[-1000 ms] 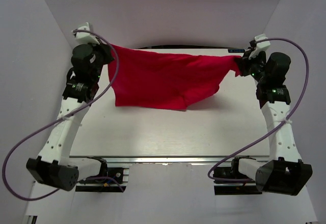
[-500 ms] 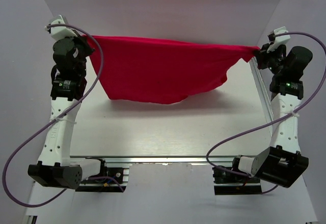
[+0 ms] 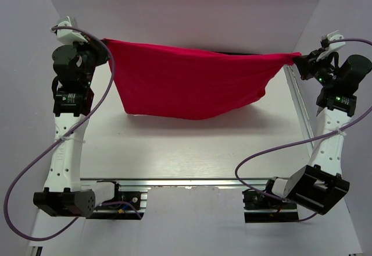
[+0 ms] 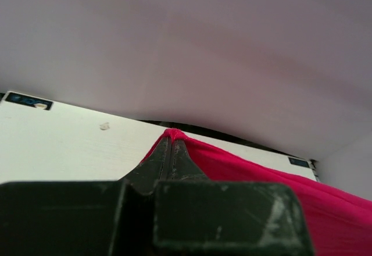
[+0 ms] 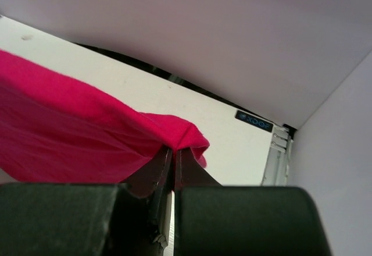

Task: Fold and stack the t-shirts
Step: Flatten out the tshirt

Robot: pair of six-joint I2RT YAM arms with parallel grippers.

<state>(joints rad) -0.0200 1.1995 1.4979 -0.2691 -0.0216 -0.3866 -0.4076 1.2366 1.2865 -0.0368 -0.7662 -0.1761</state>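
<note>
The red t-shirt [image 3: 192,78] hangs stretched in the air between both grippers, its lower edge drooping toward the table. My left gripper [image 3: 104,42] is shut on its left top corner; the left wrist view shows the cloth [image 4: 244,169] pinched at the fingertips [image 4: 172,137]. My right gripper [image 3: 295,57] is shut on the right top corner; the right wrist view shows the cloth [image 5: 75,134] bunched over the closed tips [image 5: 173,150]. No white neck label shows.
The white table [image 3: 192,151] lies under the shirt, with a metal rail [image 3: 297,102] along its right edge. Grey walls [image 3: 197,6] close in at the back and both sides. Purple cables loop from both arms.
Both grippers have moved apart and outward, pulling the shirt from a slack drape into a taut wide span, and its lower edge has lifted slightly.
</note>
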